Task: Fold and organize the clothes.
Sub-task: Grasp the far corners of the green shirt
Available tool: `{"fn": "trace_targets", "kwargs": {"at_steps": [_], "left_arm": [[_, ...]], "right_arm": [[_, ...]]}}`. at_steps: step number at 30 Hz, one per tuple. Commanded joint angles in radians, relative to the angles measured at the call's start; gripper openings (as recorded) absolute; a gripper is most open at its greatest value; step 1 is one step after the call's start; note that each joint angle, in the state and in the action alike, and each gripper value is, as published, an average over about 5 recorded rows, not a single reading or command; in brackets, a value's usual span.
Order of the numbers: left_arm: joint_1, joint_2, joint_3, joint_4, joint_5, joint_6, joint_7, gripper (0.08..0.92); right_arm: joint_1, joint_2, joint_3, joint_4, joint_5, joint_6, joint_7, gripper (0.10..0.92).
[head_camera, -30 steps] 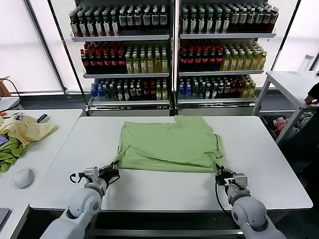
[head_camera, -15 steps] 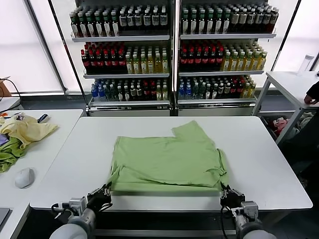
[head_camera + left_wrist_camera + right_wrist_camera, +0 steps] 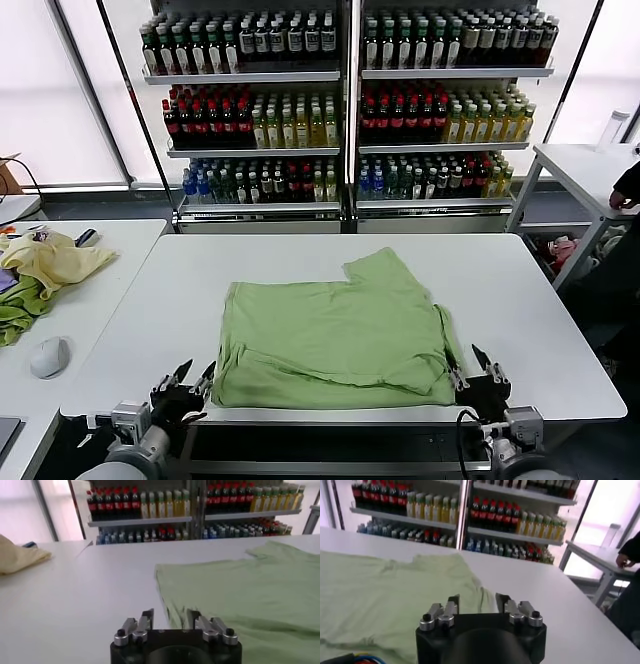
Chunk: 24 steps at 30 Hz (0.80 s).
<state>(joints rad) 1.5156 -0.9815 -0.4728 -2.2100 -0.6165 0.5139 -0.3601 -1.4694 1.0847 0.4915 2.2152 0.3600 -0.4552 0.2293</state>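
Green shirt (image 3: 335, 330) lies folded on the table (image 3: 540, 300); left hand (image 3: 185, 378) and right hand (image 3: 477, 364) gape empty beside its near corners.

- Light green shirt (image 3: 335, 330), soft fabric, lies folded flat on the white counter (image 3: 150, 300)
- Lower edge near the counter's front edge
- One sleeve points rearward

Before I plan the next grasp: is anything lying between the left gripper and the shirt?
No. In the left wrist view, only bare white table separates the open left gripper from the green shirt; its near corner lies just ahead.
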Motion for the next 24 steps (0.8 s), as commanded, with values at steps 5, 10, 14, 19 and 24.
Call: {"fn": "trace_targets", "kwargs": {"at_steps": [5,10,14,19,24], "left_arm": [[-0.59,-0.02,0.275,0.4,-0.062,-0.004,-0.012,0.727],[-0.757,-0.066,0.375,0.584,-0.057,-0.004,-0.009,0.813],[-0.856,-0.114,0.424,0.735,-0.032,-0.007,-0.016,0.822],[-0.925,-0.156,0.442,0.884,-0.016,-0.014,-0.027,0.823],[-0.97,-0.183,0.447,0.999,-0.005,-0.014,-0.025,0.823]], "right_arm": [[0.634,-0.014,-0.287,-0.454,0.145,-0.06,0.031,0.813],[0.786,0.01,-0.354,-0.64,0.175,-0.074,0.025,0.822],[0.896,0.04,-0.394,-0.786,0.201,-0.078,0.016,0.823],[0.996,0.087,-0.433,-0.924,0.212,-0.081,0.004,0.823],[1.066,0.14,-0.466,-1.058,0.206,-0.083,-0.012,0.823]]}}
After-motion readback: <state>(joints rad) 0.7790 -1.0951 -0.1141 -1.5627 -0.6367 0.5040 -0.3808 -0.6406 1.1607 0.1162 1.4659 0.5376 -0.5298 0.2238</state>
